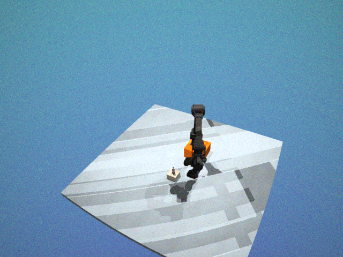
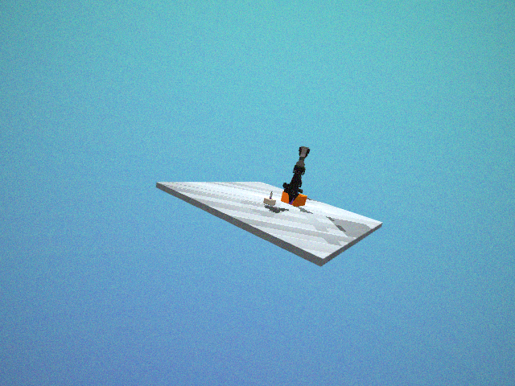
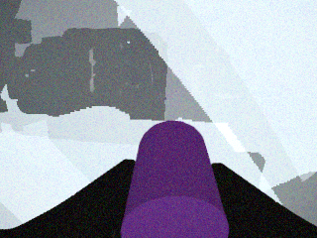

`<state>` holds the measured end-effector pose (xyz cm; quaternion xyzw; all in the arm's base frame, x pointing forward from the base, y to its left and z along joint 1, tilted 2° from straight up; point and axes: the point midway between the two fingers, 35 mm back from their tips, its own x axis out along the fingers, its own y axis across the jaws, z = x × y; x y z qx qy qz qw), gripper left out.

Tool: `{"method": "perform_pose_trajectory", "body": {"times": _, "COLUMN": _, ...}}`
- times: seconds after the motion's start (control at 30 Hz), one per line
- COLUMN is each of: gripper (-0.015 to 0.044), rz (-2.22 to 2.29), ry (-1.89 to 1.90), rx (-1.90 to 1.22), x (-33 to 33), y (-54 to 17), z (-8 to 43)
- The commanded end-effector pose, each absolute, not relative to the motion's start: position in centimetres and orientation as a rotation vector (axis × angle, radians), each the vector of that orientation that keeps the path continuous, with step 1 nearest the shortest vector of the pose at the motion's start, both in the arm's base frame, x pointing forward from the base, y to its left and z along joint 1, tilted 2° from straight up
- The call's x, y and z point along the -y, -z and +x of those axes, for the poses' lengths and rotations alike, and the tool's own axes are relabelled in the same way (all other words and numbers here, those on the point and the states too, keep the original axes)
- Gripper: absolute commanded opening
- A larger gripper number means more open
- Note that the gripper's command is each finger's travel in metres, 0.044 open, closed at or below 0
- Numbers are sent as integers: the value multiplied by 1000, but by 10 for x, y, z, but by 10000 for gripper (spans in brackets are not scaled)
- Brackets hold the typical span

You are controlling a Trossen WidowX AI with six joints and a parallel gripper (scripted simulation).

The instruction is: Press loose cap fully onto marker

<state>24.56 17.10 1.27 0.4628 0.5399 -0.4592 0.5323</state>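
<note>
The purple cap (image 3: 174, 183) (image 2: 291, 203) is between the two black fingers of my gripper (image 3: 172, 172) (image 1: 193, 174), which is shut on it. The cap appears raised off the table; in the top view the gripper mostly hides it. The marker (image 1: 173, 171) (image 2: 271, 196) stands upright and uncapped in the pale beige holder block (image 1: 172, 176) (image 2: 269, 202). In the top view the gripper is a short way to the right of the block. Neither marker nor block shows in the wrist view.
An orange block-like object (image 1: 188, 151) (image 2: 300, 200) stands on the table (image 1: 116, 163) (image 2: 232, 203) behind the gripper, partly hidden by the arm. Grey stripes and dark shadows cross the pale table top. The table's edges show in the top and exterior views.
</note>
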Motion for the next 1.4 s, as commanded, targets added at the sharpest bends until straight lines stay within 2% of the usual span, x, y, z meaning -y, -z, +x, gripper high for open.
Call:
{"method": "perform_pose_trajectory", "body": {"times": 0.0, "gripper": 0, "rz": 1105, "ry": 1096, "rx": -1283, "x": -170, "y": -23, "z": 245}}
{"method": "perform_pose_trajectory", "body": {"times": 1.37, "gripper": 0, "rz": 1099, "ry": 1097, "rx": -1272, "x": -59, "y": -67, "z": 295}}
